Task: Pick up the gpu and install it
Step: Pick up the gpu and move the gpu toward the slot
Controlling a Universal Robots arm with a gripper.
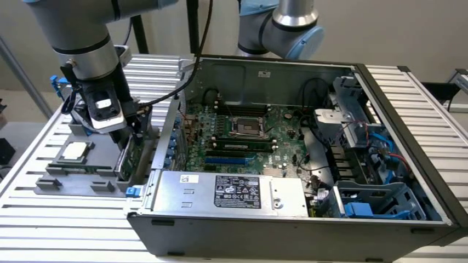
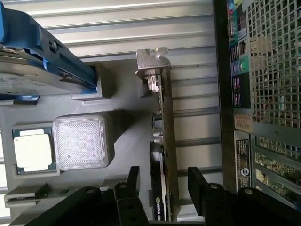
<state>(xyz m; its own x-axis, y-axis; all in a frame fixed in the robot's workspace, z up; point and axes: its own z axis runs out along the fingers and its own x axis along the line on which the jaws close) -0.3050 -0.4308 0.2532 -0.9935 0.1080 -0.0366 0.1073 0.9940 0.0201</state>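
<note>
Gripper (image 2: 163, 173): open; fingers (image 2: 133, 182) stand either side of the gpu, a gap showing on each side.
Gpu (image 2: 164, 117): upright on its long edge in a slot along the tray edge nearest the case, edge-on between the fingers.
Bracket (image 2: 151, 59): silver, on the gpu end away from the gripper.
Tray (image 2: 127, 141): grey, on the slatted table (image 2: 141, 23).
Cpu (image 2: 32, 150): flat in a tray pocket, apart from the gpu.
Drive (image 2: 28, 75): blue-framed, on the tray side away from the case.
Case (image 1: 292, 230): open, board exposed, just beside the tray.
</note>
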